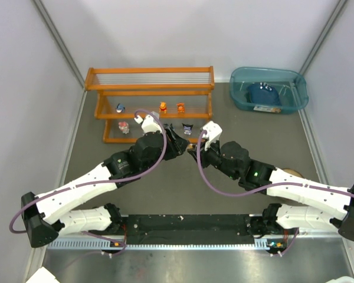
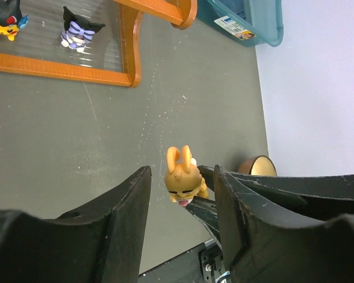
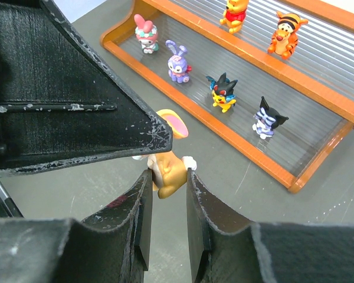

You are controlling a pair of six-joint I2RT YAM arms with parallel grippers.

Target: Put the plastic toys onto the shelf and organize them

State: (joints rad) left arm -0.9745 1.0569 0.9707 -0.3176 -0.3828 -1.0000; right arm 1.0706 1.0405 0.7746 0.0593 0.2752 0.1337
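right pincer (image 3: 166, 180) pinching orange rabbit toy (image 3: 170, 166); left pincer (image 2: 182, 172) spread, fingers either side of same toy | shelf (image 1: 153, 92) just beyond, other toys (image 3: 223, 93) standing on it

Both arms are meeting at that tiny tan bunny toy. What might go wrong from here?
The bunny toy is pinched only by the right gripper, while the left gripper, open, straddles it; a mistimed release could drop it. The two grippers crowd together and might bump. Placing it later could topple figurines standing on the shelf.
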